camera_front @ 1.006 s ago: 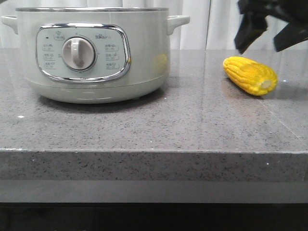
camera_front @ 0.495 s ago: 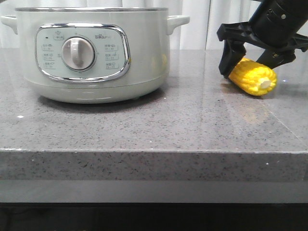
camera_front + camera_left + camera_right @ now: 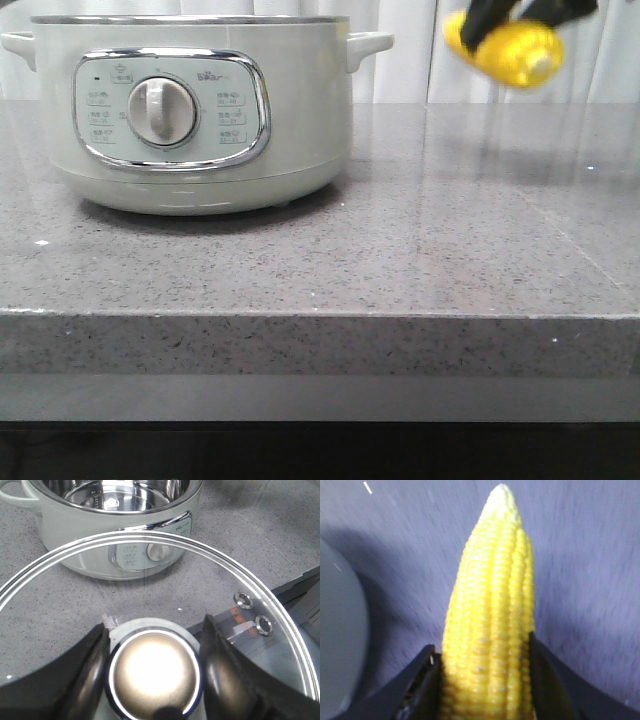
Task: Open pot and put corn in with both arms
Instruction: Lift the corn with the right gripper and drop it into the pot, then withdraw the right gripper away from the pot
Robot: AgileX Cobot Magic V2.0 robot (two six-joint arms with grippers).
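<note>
The pale grey-green pot [image 3: 200, 110] stands on the grey counter at the left, open; its steel inside shows in the left wrist view [image 3: 120, 500]. My left gripper [image 3: 152, 655] is shut on the knob [image 3: 152, 677] of the glass lid [image 3: 260, 600], held above the counter short of the pot; it is out of the front view. My right gripper [image 3: 482, 655] is shut on the yellow corn [image 3: 492, 615]. In the front view the corn [image 3: 510, 50] hangs high at the top right, well above the counter, with the dark fingers [image 3: 480, 15] over it.
The counter's front edge [image 3: 320, 315] runs across the front view. The pot's side handle [image 3: 368, 45] sticks out toward the corn. Pale curtains hang behind. A dark ledge with metal fittings [image 3: 252, 612] shows through the lid.
My right gripper came down over the corn, shut on it and lifted it off the counter, up and slightly left. The pot has not moved.
</note>
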